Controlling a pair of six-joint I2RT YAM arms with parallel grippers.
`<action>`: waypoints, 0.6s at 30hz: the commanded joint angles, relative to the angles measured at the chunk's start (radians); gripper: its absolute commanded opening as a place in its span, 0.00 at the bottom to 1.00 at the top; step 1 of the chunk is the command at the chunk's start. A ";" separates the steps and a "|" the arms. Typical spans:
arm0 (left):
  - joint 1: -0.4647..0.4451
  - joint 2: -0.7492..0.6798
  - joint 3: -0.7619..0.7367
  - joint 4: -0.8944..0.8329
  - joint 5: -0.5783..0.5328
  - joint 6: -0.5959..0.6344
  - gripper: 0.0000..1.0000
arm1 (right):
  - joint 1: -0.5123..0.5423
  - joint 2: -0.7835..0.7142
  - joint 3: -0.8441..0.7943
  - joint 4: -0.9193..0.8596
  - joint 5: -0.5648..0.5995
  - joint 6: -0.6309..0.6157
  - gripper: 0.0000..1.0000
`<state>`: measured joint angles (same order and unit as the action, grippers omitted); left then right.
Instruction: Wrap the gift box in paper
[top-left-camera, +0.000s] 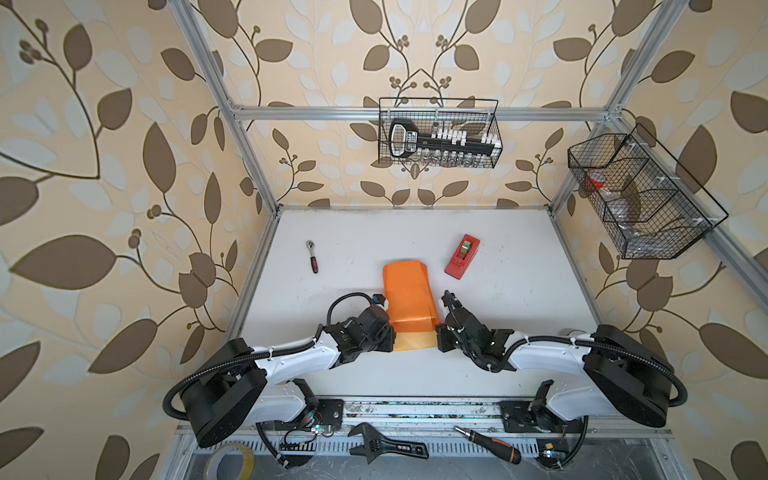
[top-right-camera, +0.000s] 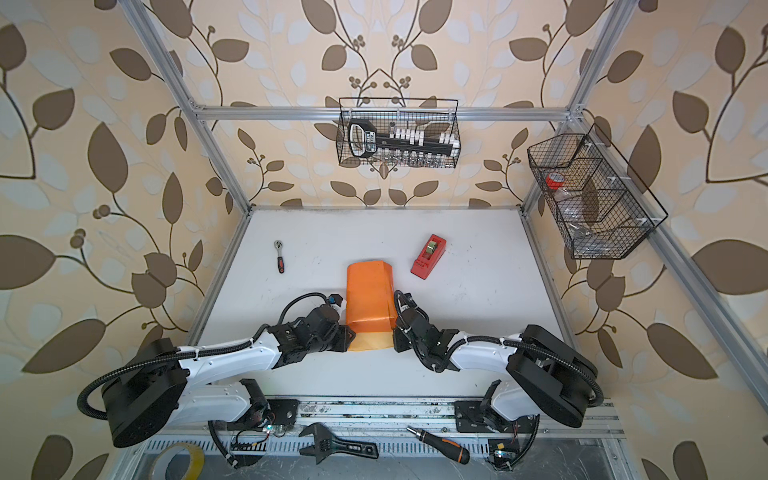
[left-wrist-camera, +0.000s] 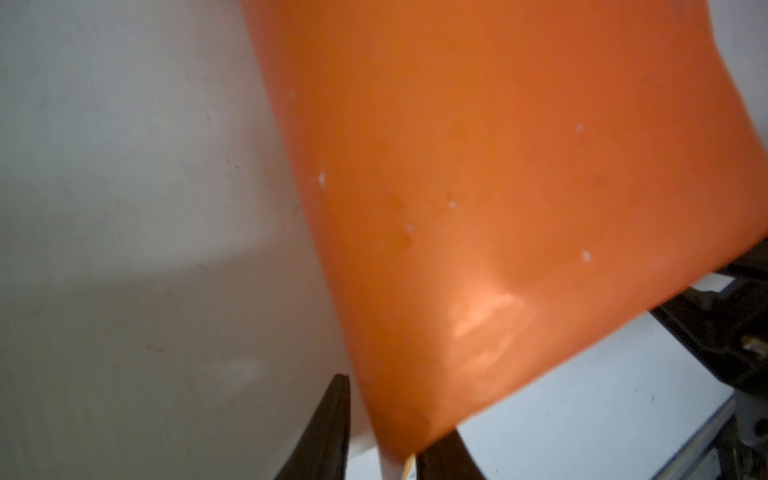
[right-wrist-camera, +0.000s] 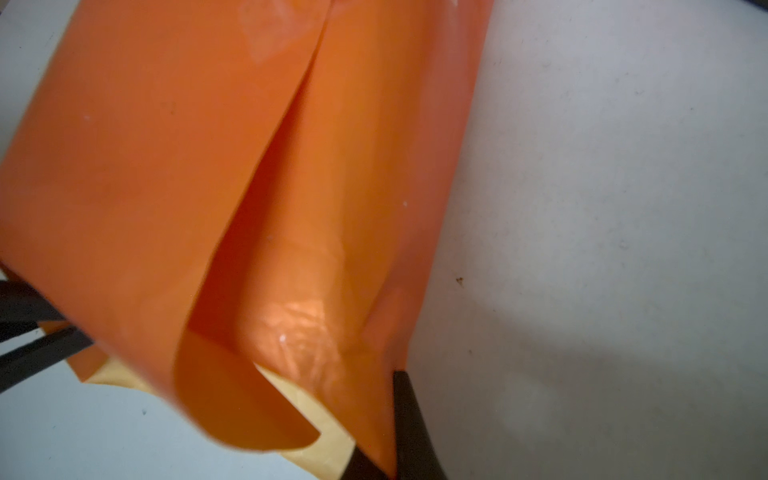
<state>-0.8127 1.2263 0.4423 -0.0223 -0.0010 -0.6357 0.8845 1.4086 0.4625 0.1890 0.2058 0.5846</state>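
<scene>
Toward the front middle of the desk (top-left-camera: 498, 332), between the two arms, lies the paper (top-left-camera: 409, 297), folded orange face out into a long sleeve. The gift box is hidden, presumably inside it.

The sheet looks thin, light and glossy, so it should crease readily, slide between smooth fingers and spring open when released. It offers no stiffness of its own beyond whatever the box gives it. The best hold looks to be at the near corners of the loose end, right on the edge, rather than on the bulging middle.

The left tool (left-wrist-camera: 395, 407) has its fingers slightly parted, with a near corner of the paper between them but not clamped. The right tool (right-wrist-camera: 378, 415) is pressed together on the paper's edge at the opposite near corner.

The sleeve's long axis runs from the robot's side toward the back wall. A lengthwise overlap seam lies on top, right of centre. The yellow inner face shows at the near end, which faces the arms.
</scene>
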 joint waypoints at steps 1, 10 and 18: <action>-0.010 -0.030 -0.019 -0.011 0.004 -0.019 0.30 | 0.005 0.008 0.000 0.005 0.014 0.009 0.06; -0.013 0.011 -0.011 0.010 -0.001 -0.018 0.16 | 0.005 0.001 0.001 0.002 0.015 0.009 0.06; -0.013 0.035 0.016 0.009 -0.004 -0.006 0.04 | 0.005 -0.038 -0.008 -0.034 0.020 0.007 0.13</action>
<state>-0.8177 1.2533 0.4290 -0.0170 0.0010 -0.6537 0.8845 1.3991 0.4625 0.1761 0.2073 0.5873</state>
